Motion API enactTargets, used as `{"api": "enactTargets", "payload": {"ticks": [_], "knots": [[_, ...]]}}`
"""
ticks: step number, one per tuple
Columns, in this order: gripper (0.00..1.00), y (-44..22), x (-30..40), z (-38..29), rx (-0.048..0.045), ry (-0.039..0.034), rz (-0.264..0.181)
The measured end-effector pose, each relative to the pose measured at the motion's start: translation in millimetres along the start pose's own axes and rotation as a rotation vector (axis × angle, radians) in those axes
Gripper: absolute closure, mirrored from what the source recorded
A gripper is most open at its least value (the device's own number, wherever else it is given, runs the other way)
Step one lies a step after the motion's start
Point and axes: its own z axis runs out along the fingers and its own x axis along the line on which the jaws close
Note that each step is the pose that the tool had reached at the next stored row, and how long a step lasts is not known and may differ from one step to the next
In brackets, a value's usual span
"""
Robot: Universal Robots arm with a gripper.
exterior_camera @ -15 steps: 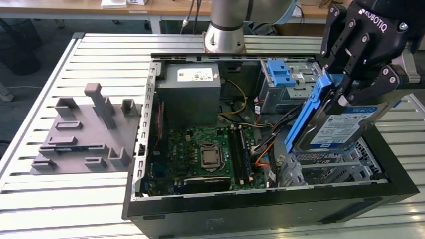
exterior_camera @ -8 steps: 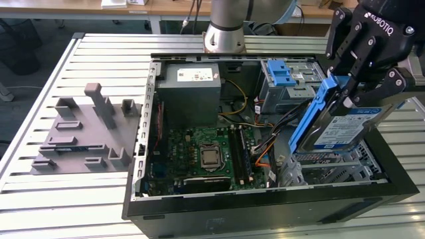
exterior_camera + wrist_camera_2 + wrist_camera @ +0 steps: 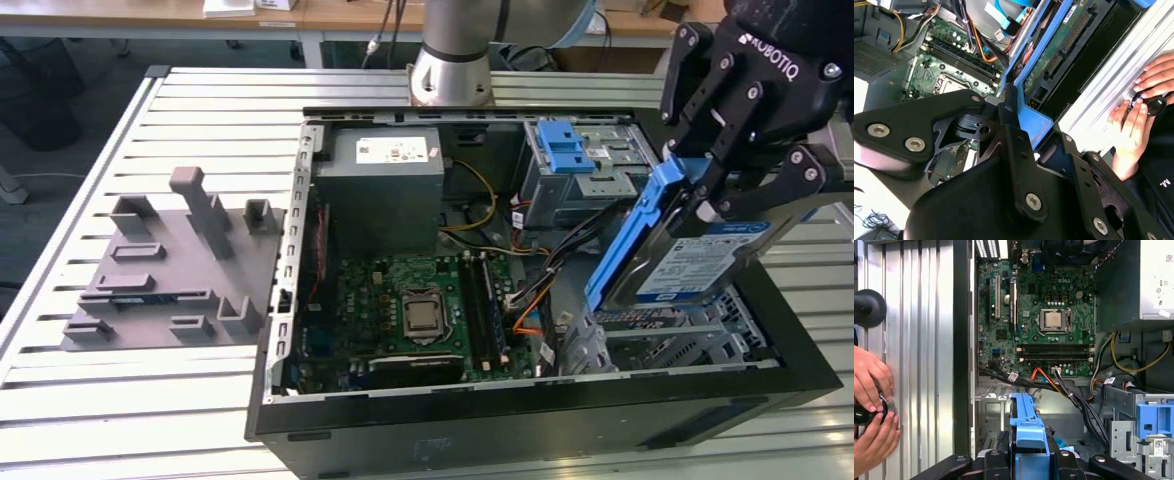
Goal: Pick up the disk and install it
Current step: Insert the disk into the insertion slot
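Slatted metal table carrying open computer case — motherboard and grey power supply inside. Black gripper clamped on disk, tilted, above metal drive cage at the exterior view's right end of case — open room overhead.

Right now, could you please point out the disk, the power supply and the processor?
the disk [image 3: 694, 266]: exterior view, its label.
the power supply [image 3: 380, 205]: exterior view, its grey side.
the processor [image 3: 423, 315]: exterior view, its metal lid.
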Motion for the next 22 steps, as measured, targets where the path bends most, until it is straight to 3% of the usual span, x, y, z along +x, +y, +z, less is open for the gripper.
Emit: {"api": "enactTargets", "payload": {"ticks": [6,22], "knots": [[0.64,-7.9,0.6,2.7,0.0000,0.0000,0.000],[0.64,-10.9,5.4,10.8,0.0000,0.0000,0.000]]}}
